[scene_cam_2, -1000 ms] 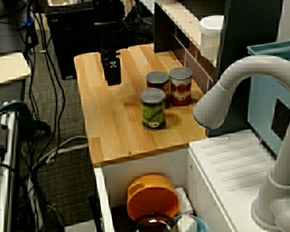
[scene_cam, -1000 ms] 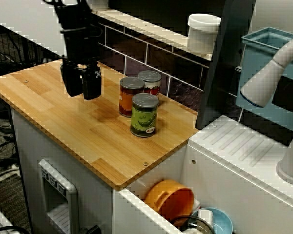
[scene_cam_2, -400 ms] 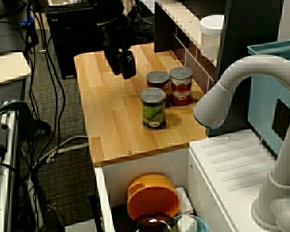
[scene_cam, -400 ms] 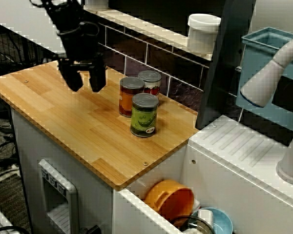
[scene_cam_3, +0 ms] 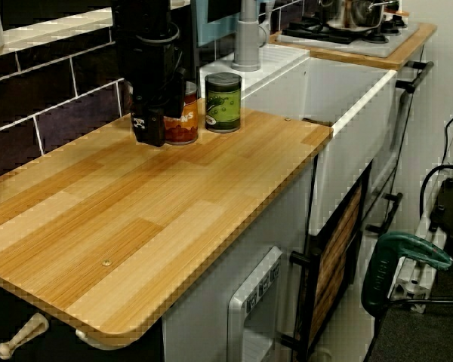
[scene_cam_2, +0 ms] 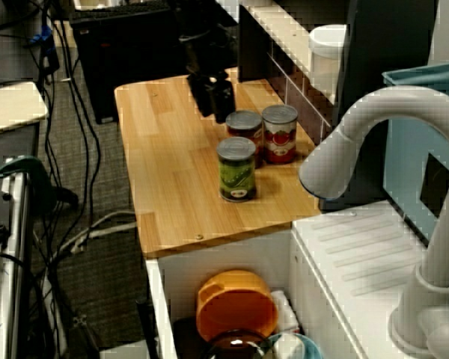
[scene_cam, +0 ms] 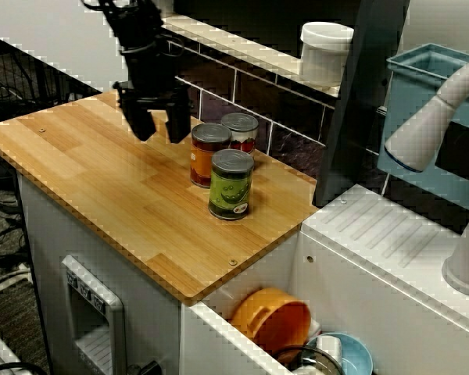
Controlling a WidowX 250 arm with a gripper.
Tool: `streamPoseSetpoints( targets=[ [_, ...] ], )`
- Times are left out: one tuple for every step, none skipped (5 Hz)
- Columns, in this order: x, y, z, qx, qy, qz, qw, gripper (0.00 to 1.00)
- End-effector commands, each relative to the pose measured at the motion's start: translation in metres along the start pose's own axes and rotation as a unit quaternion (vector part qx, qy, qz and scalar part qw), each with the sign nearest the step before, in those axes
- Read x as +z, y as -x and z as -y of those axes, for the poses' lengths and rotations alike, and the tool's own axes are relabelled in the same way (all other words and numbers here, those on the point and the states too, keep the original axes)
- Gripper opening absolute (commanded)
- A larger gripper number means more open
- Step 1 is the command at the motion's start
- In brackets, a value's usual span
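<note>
The end effector hangs low over the wooden surface, its two fingers set apart with nothing between them. It is just beside the orange-labelled can, on that can's left in the view from the front. This can stands upright near the tiled wall, close against the green can and the red can; in the low view along the surface, the end effector partly covers it.
</note>
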State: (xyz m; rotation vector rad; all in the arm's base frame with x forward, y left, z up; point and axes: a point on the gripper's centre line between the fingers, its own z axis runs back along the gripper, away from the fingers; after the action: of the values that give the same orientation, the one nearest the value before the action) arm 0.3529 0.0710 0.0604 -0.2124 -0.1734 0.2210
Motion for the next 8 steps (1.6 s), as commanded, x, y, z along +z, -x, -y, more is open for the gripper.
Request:
streamPoseSetpoints(
  targets=[
    [0.021,-0.019,0.002,-0.167,0.003,-0.008,0.9858,1.0],
    [0.021,-0.021,-0.002,-0.195,0.001,-0.028,0.9804,1.0],
    [0.023,-0.025,-0.007,-0.205,0.005,-0.036,0.9781,1.0],
    [0.024,-0.025,-0.008,-0.21,0.01,-0.042,0.9767,1.0],
    [0.017,-0.023,-0.005,-0.213,0.006,-0.051,0.9757,1.0],
    [0.009,-0.022,0.002,-0.208,0.009,-0.063,0.976,1.0],
    [0.0,-0.014,0.014,-0.208,0.018,-0.08,0.9746,1.0],
    [-0.004,0.003,0.037,-0.218,0.052,-0.121,0.9669,1.0]
  ],
)
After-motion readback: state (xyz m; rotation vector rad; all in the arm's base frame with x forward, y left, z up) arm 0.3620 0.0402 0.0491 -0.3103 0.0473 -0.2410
